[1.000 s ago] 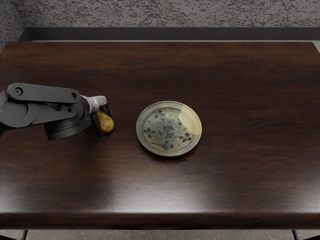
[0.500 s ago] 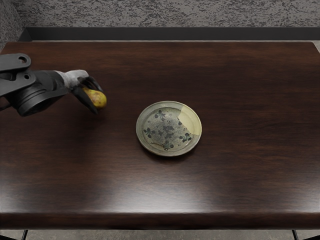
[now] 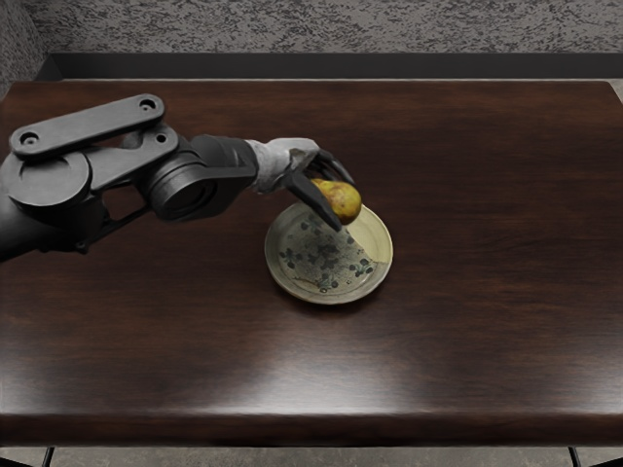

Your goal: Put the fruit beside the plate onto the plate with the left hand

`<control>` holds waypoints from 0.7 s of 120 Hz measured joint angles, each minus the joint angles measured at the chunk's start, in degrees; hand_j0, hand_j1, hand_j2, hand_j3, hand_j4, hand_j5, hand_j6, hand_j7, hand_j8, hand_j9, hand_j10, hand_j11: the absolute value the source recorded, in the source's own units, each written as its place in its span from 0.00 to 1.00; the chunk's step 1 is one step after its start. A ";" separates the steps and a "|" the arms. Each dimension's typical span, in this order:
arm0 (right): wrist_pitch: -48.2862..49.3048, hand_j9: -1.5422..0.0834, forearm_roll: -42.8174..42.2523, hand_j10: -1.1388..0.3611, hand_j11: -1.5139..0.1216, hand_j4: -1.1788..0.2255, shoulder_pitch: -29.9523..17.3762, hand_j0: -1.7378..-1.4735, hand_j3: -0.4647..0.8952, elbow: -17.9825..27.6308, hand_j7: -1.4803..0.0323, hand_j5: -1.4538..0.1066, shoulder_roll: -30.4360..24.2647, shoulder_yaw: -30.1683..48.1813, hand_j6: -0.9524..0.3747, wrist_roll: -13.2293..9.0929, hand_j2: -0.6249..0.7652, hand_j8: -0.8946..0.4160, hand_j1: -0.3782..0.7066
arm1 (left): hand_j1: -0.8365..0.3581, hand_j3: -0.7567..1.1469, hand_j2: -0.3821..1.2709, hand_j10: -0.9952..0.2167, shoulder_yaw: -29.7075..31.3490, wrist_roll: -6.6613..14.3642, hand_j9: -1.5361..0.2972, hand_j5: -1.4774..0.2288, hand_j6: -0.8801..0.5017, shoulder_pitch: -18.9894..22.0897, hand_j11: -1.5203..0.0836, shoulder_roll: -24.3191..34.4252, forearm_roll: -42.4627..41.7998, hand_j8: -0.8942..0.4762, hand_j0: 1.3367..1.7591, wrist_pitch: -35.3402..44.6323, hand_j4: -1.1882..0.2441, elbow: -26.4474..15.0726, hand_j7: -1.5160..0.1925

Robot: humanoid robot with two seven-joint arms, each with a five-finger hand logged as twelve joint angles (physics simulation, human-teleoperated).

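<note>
My left hand [image 3: 308,173], fingers clamped around the pear [image 3: 339,199], now holds it over the far rim of the plate [image 3: 289,275], where half a second ago it was well left of the plate; pear not yet released.

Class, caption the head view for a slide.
Left hand holds a yellow fruit above the plate, near its far edge, on a dark table.
</note>
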 joint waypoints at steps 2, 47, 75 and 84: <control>0.01 0.94 -0.01 0.75 0.91 0.83 0.00 0.30 0.34 0.00 0.96 0.92 0.00 0.00 0.71 0.00 0.45 0.67 0.04 | 0.44 0.40 0.55 0.28 -0.04 0.00 0.37 0.35 0.34 -0.02 0.42 0.00 0.01 0.27 0.76 0.00 0.43 0.15 0.37; 0.00 0.94 0.00 0.75 0.91 0.83 0.00 0.30 0.34 0.00 0.96 0.92 0.00 0.00 0.71 0.00 0.45 0.67 0.04 | 0.81 0.40 0.33 0.64 0.71 -0.03 0.69 0.70 0.53 0.18 0.77 0.03 0.23 0.52 0.76 -0.11 0.69 0.93 0.72; 0.00 0.94 0.00 0.75 0.91 0.83 0.00 0.30 0.34 0.00 0.97 0.92 0.00 0.00 0.71 0.00 0.45 0.67 0.04 | 0.93 0.40 0.26 0.76 -14.52 -0.04 0.79 0.81 0.60 13.93 0.89 17.99 -8.53 0.61 0.76 -18.04 0.78 -0.10 0.83; 0.01 0.94 0.01 0.75 0.91 0.83 0.00 0.30 0.34 0.00 0.97 0.92 0.00 0.00 0.71 0.00 0.45 0.67 0.04 | 0.95 0.40 0.25 0.78 -19.20 -0.04 0.80 0.83 0.61 17.38 0.91 25.03 -16.83 0.62 0.76 -29.23 0.80 -0.15 0.85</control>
